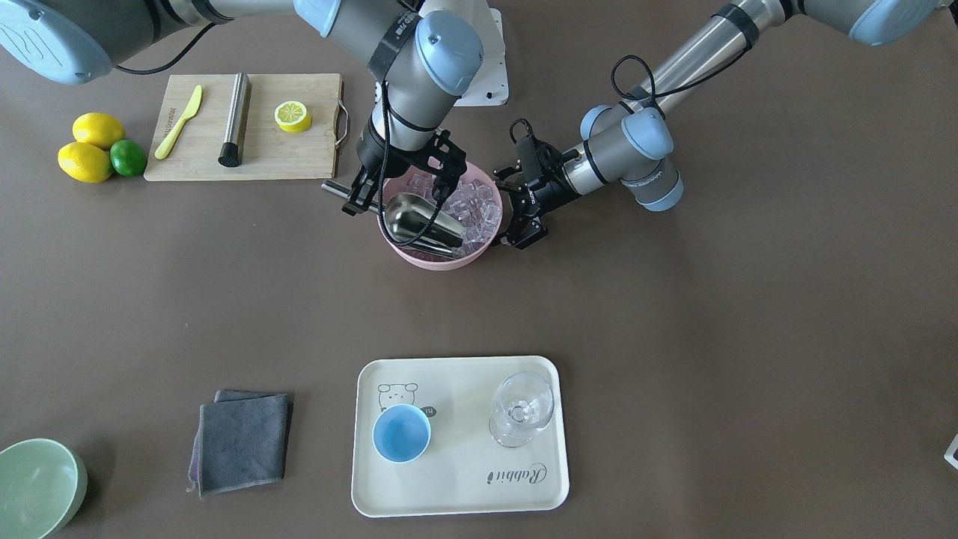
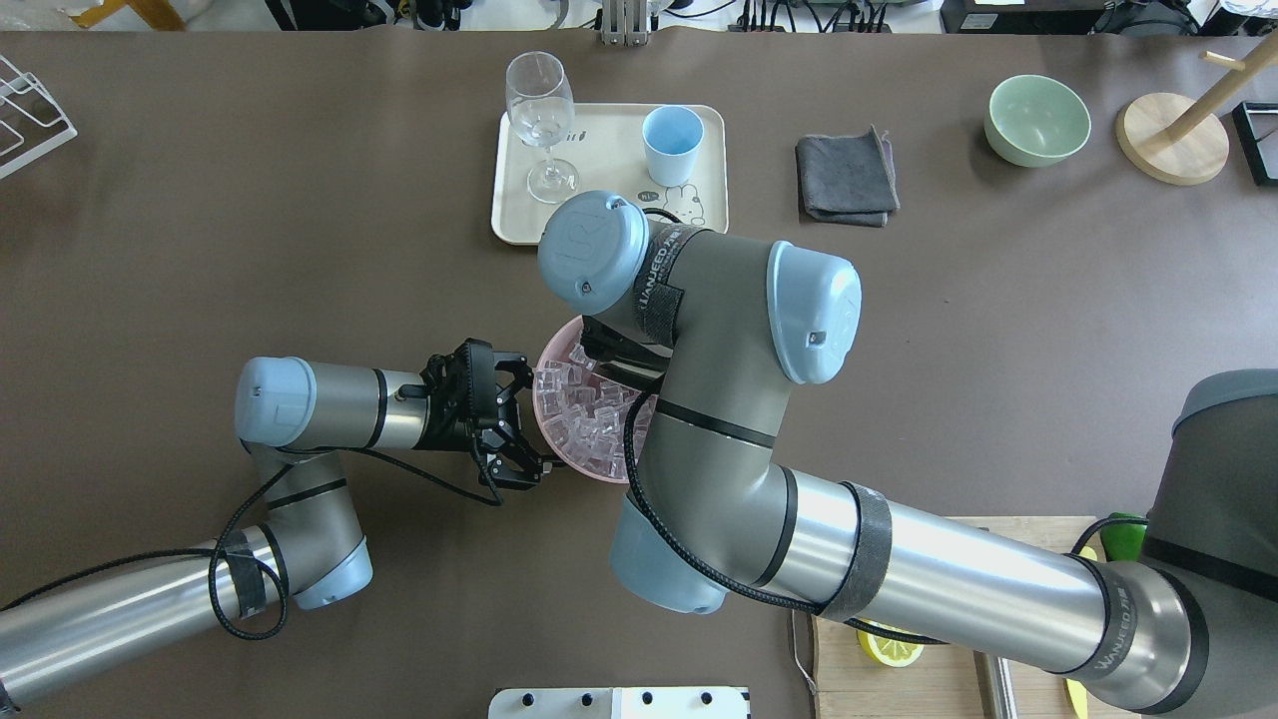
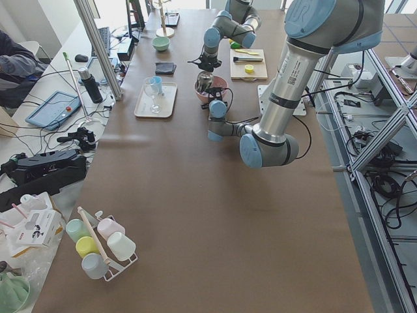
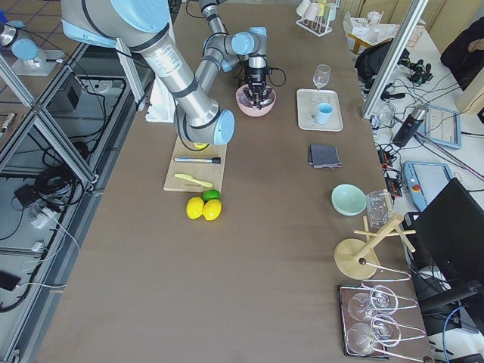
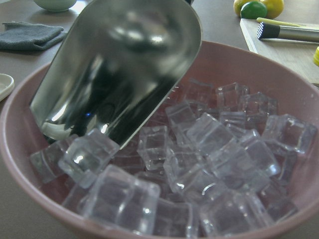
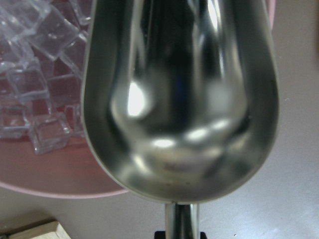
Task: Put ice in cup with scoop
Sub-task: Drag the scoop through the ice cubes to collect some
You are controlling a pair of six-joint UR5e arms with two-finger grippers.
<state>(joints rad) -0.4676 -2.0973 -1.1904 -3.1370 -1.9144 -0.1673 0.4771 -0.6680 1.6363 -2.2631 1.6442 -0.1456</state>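
Front-facing exterior view, read left to right. Bottom corner: green bowl [image 1: 37, 486], cut off by the frame. Two lemons [image 1: 84, 162] and a lime [image 1: 128, 158] touch, just beside the cutting board [image 1: 299, 161]. On the board: yellow knife [image 1: 178, 122], steel cylinder [image 1: 235, 118], lemon half [image 1: 292, 116]. Folded grey cloth [image 1: 243, 442] lies near the tray [image 1: 464, 494].

At centre, the right gripper [image 1: 361, 196] is clamped on the bar handle of the scoop [image 1: 419, 221]. The trough tilts down into the pink bowl [image 1: 434, 258], with its lip among the ice [image 1: 475, 206]. In the right wrist view the trough is bare and shiny, and its front lip is cut off by the frame.

The light-blue cup [image 1: 402, 433] stands upright and empty on the tray, well apart from the pink bowl. A stemmed glass [image 1: 522, 408] stands beside it.

The left gripper [image 1: 510, 211] sits just beside the pink bowl's wall, jaws spread and holding nothing. Whether it touches the wall cannot be told.

In the overhead view the right arm [image 2: 719, 399] hides the scoop and about half the pink bowl.
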